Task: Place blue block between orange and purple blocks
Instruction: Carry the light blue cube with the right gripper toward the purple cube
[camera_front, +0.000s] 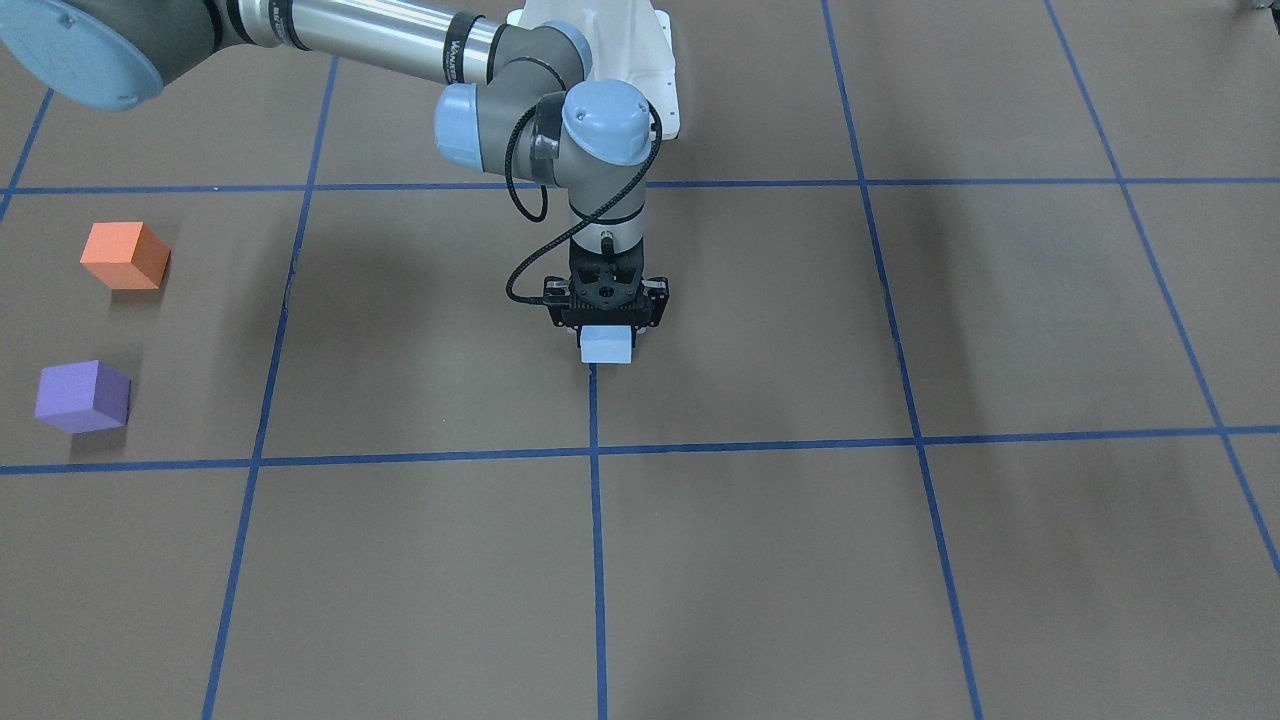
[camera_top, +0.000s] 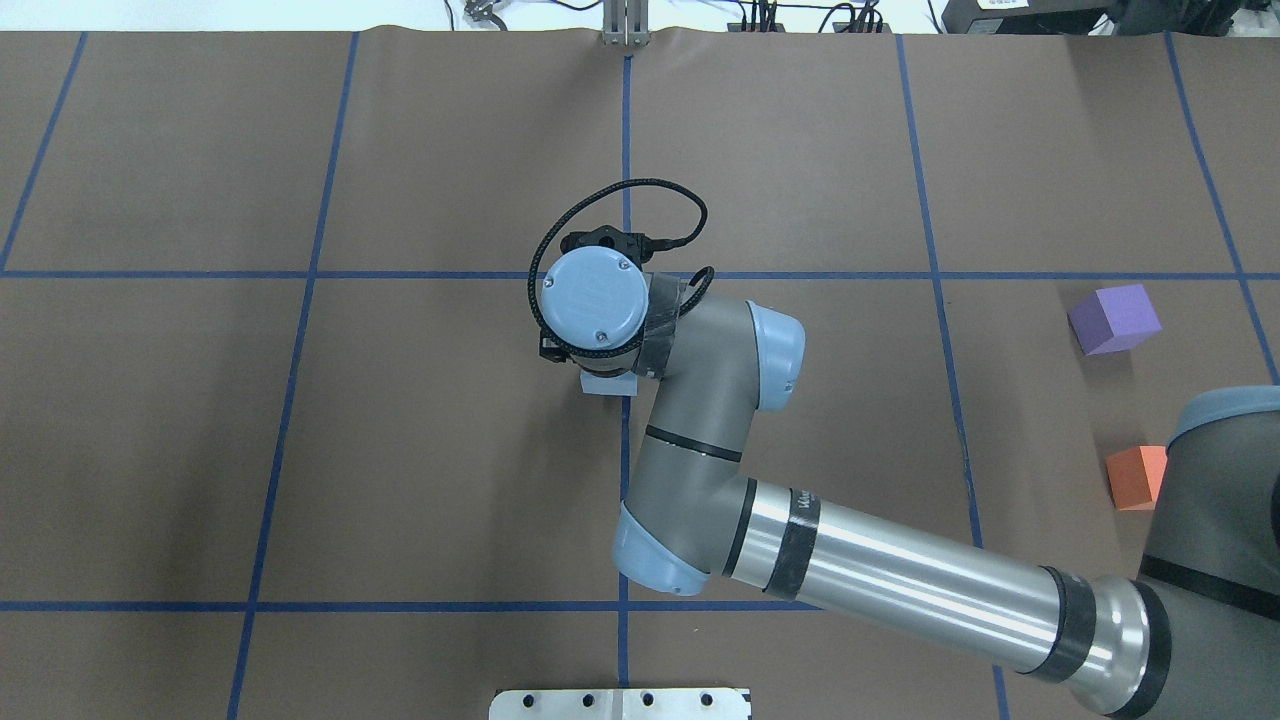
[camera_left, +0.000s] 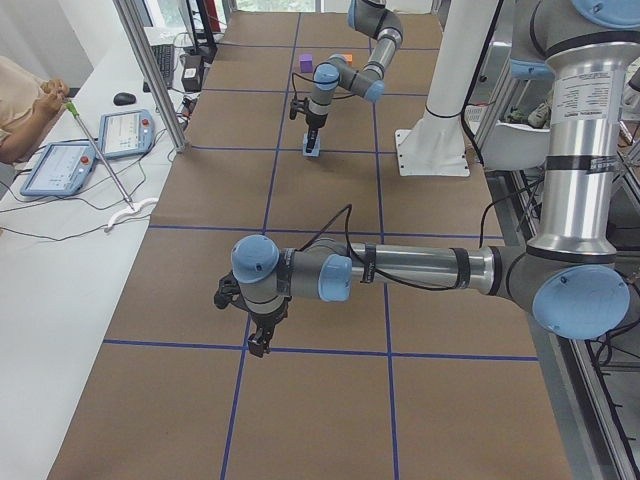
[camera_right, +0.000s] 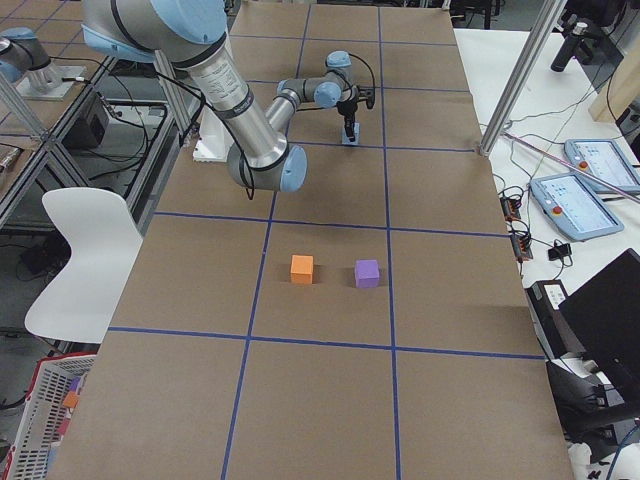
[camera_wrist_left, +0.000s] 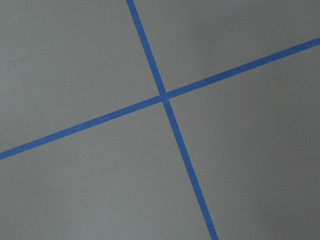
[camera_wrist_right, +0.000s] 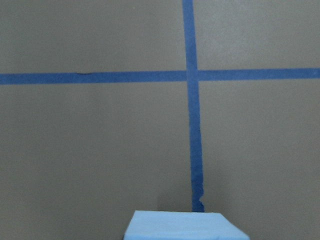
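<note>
1. Though lettering ran along the black band (camera_front: 457, 48) on the right arm (camera_front: 380, 35), it was too small to read.
2. The right fingers (camera_front: 637, 338) sat closed on the blue block (camera_front: 606, 346), on the counter's (camera_front: 800, 560) middle line, well apart from the orange block (camera_front: 125, 255) and purple block (camera_front: 83, 396).
3. Only the left side view showed the left fingers (camera_left: 257, 345), their opening impossible to tell; the left wrist view held just crossed blue tape (camera_wrist_left: 162, 96).
</note>
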